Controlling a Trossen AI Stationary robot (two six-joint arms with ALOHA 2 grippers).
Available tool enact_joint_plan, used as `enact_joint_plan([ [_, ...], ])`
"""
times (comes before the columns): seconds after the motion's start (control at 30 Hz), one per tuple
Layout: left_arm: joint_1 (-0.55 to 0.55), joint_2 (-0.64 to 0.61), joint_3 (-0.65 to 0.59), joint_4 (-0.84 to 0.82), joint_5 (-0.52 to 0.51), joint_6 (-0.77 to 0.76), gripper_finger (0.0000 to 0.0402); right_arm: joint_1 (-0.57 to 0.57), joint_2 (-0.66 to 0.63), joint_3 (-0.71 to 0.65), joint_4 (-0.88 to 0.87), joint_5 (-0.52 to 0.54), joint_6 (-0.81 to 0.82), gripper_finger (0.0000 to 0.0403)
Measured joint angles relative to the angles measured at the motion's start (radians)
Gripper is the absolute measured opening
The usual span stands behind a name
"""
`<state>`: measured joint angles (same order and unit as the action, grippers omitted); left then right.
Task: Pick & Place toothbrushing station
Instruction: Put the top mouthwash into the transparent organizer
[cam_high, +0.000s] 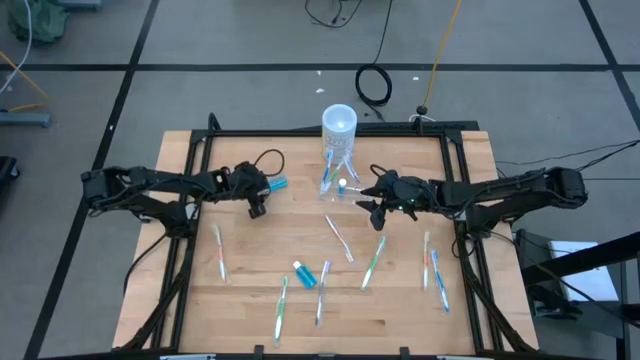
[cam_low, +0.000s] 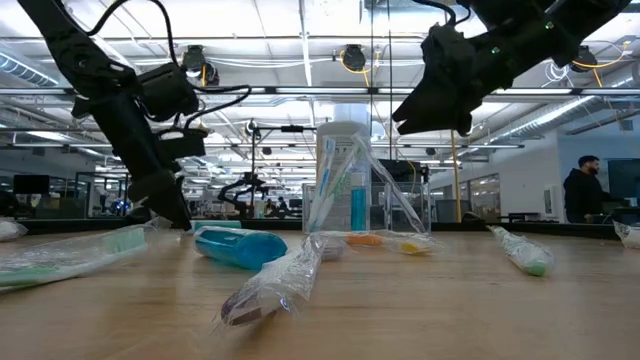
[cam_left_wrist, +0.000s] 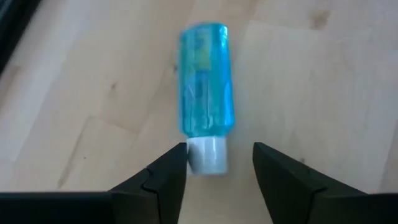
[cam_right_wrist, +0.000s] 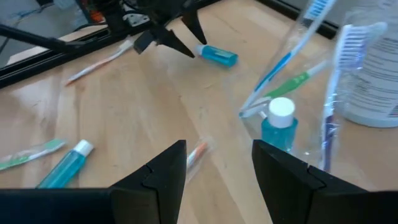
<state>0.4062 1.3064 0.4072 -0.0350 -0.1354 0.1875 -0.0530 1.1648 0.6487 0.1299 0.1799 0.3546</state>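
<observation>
The toothbrushing station is a small clear container (cam_high: 335, 178) at the table's far middle. It holds upright toothbrushes and a blue white-capped tube (cam_right_wrist: 279, 127). A second blue tube (cam_left_wrist: 207, 81) lies flat on the wood left of it. My left gripper (cam_high: 262, 196) slants down over this tube's cap end with its fingers open. My right gripper (cam_high: 372, 203) hangs open above the table just right of the container (cam_right_wrist: 298, 93), with nothing between its fingers. Several wrapped toothbrushes (cam_high: 340, 238) and a third tube (cam_high: 305, 275) lie scattered toward the near edge. My left gripper (cam_left_wrist: 219, 149) has the lying tube's white cap (cam_left_wrist: 207, 155) between its open fingers, coming slanting down from the table's left along the tube. One finger (cam_left_wrist: 169, 171) stands right beside the cap; whether it touches I cannot tell. The tube rests flat on the table.
A tall white cylinder (cam_high: 339, 122) stands just behind the container at the far edge. Loose toothbrushes lie at the near left (cam_high: 219, 250), the near middle (cam_high: 283, 308) and the near right (cam_high: 440, 280). The black frame rails (cam_high: 300, 132) border the tabletop.
</observation>
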Motion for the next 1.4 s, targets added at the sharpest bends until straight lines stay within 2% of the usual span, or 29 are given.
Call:
enact_joint_plan([
  [0.17, 0.035, 0.052, 0.004, -0.003, 0.052, 0.033, 0.0128, 0.041, 0.0, 0.0, 0.0, 0.001, 0.0, 0.0178],
  [0.3, 0.063, 0.084, 0.005, 0.022, 0.068, 0.032, 0.0108, 0.07, 0.0, 0.0, 0.001, 0.0, 0.03, 0.0178],
  [0.53, 0.051, 0.089, 0.002, 0.15, 0.058, 0.115, 0.0103, 0.097, 0.0, 0.0, 0.001, 0.002, 0.047, 0.0178],
  [0.83, 0.04, 0.088, 0.061, 0.155, 0.051, 0.159, 0.0102, 0.136, 0.0, -0.001, 0.001, 0.004, 0.079, 0.0178],
  [1.0, -0.024, 0.088, 0.131, 0.153, 0.057, 0.217, 0.0102, 0.151, 0.0, -0.001, 0.0, 0.005, 0.074, 0.0178],
  [1.1, -0.074, 0.087, 0.199, 0.089, 0.033, 0.299, 0.0102, 0.154, 0.0, -0.001, 0.0, 0.006, 0.074, 0.0178],
  [1.3, -0.152, 0.079, 0.403, -0.195, -0.14, 0.381, 0.0102, 0.153, 0.0, -0.001, 0.0, 0.006, 0.071, 0.0178],
  [1.4, -0.183, 0.079, 0.491, -0.294, -0.155, 0.388, 0.0101, 0.153, 0.0, -0.001, 0.0, 0.006, 0.067, 0.0178],
])
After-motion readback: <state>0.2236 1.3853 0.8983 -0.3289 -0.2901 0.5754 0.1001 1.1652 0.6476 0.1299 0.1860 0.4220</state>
